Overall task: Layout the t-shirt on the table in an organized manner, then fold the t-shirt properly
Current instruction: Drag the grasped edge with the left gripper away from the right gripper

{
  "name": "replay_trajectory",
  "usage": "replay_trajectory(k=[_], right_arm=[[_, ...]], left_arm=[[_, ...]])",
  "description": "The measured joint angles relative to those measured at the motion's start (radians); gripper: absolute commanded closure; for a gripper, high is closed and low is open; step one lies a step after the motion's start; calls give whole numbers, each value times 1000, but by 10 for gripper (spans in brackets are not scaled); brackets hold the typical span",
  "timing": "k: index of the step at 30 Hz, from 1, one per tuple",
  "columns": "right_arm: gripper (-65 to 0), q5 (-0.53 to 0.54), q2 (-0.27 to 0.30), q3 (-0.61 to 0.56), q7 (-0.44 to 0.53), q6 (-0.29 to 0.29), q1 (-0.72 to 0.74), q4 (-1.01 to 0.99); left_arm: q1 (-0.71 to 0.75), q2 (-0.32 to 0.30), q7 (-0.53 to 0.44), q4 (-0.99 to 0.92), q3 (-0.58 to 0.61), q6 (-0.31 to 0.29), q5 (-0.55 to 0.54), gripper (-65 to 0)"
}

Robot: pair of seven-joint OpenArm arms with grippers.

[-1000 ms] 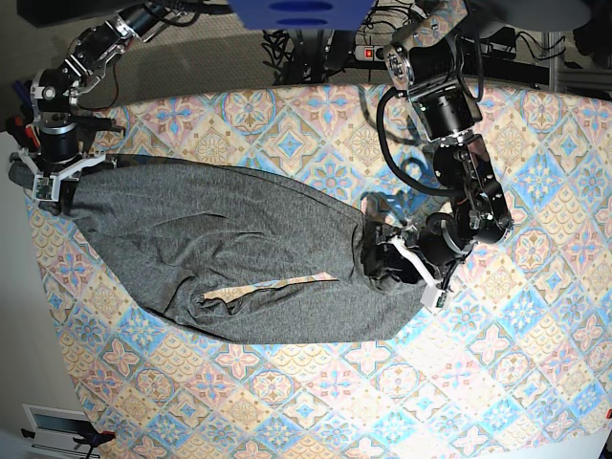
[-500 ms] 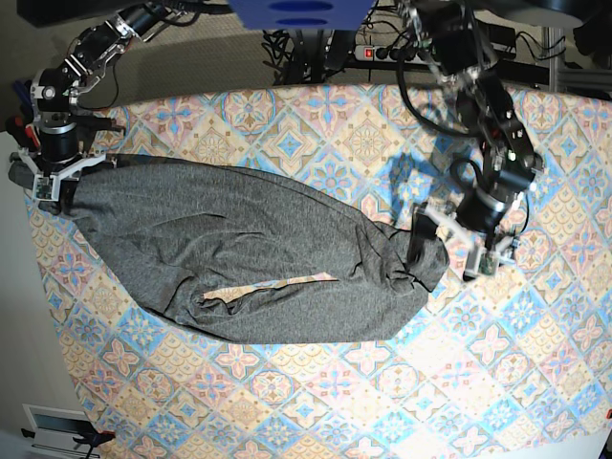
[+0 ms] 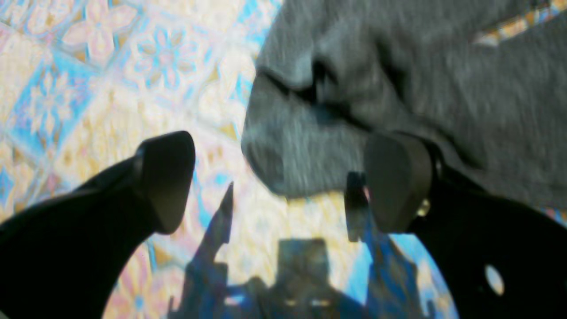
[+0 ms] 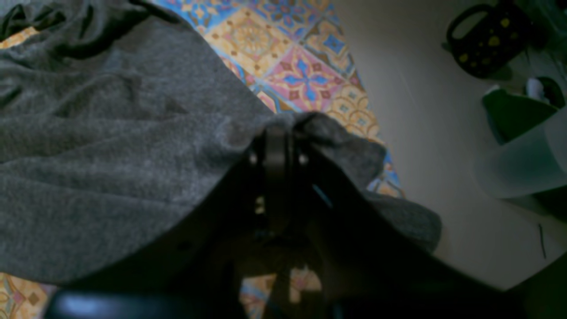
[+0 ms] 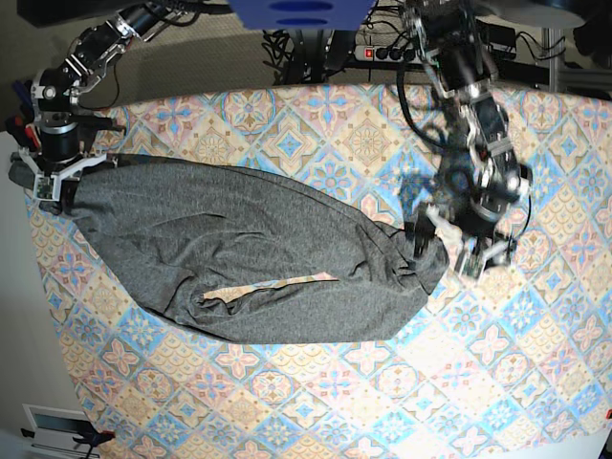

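Shirt position: the shirt (image 5: 258, 258) is laid as a long bunched band on the counter (image 5: 535, 382), one end at the far-left corner as seen from the base view, the other end near the counter's middle.
Long axis: the band is stretched slantwise, from that corner toward the middle and slightly toward the near edge; it is not yet spread flat, so laying out is judged unfinished.
Right end effector: the right end effector (image 5: 53, 177) is seen closed on the shirt's corner-side end (image 4: 319, 133), at the counter's edge; cloth is pinched between its jaws in the right wrist view.
Left end effector: the left end effector (image 3: 283, 181) is held wide apart and empty, above the counter.
Key relation: the shirt's free end (image 3: 283, 164) is seen just ahead of the left end effector, between the lines of its two fingers (image 3: 168, 177) but not yet gripped; contact cannot be told through the blur.
Nearer arm: the left arm is nearer the free end; the right is already at the opposite end.
Judged next need: a short advance of the left end effector onto the bunched end, then closing.
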Motion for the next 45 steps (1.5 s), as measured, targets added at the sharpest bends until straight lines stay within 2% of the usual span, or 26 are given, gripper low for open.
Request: replay_trajectory(k=[2,4,9,12,21,30,34,38,41,45], right_arm=[[0,1,0,1,0,1,-11,0],[0,-1,0,2,-6,0,-10,0],[0,-1,1,1,-2,0,-9,0],[0,0,-1,1,-2,1,-10,0],[0,-1,1,1,-1,1,-8,-51],[0,0,2,1,2,0,-8,-59],[0,0,2,1,2,0,-7,-59],[0,0,2,1,0,0,-7,-59],[0,0,1,1,2,0,-8,-59],[0,0,2,1,3,0,-7,-59]], left_arm=[[-45,-8,-1,-60,66,11,60,-595],[-61,-6,-8,-88,147,-1,102,-597],[-59,9,-9,-104,272,-8,92,-596],[-64,35,-16,-133,250,0,111,-596],[-47,32,-6,-167,196,0,130,-596],[-9,39,-2,-95,206,-4,126,-565],[-5,44,8,-40,198,0,124,-555],[37,53,2,92,199,0,123,-555],[90,84,3,189,198,-3,131,-557],[108,90,-1,232,201,-4,122,-556]])
